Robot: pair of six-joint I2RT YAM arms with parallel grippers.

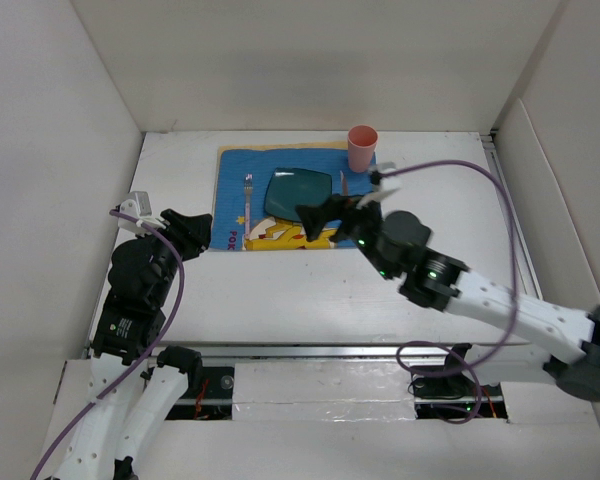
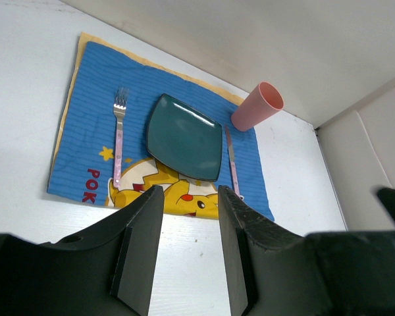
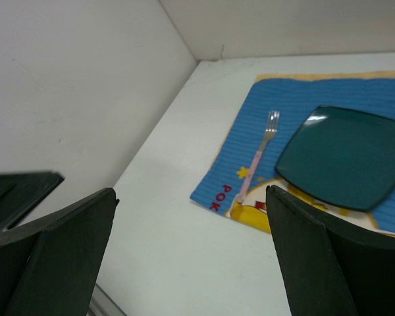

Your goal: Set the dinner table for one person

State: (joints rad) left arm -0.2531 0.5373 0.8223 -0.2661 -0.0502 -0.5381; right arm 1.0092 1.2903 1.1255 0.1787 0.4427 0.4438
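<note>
As the blue cloth placemat (image 2: 95, 85), 12 o'clock on the white matte dinner table (image 1: 280, 290), is carrying a teal square plate (image 2: 185, 136) w/ fork (image 2: 118, 141) at 9, knife (image 2: 232, 161) at 3, pink cup (image 2: 257, 106) at 1, we're judging setup done. L gripper (image 2: 189, 197) is half-open, R gripper (image 3: 191, 194) wide, both empty. Next: retracting w/o nudging.

The plate (image 1: 298, 192) lies on the placemat (image 1: 232, 170) on the dinner table (image 1: 280, 290): fork (image 1: 247, 192) left of it, knife (image 1: 344, 184) right, cup (image 1: 362, 148) behind-right.
</note>
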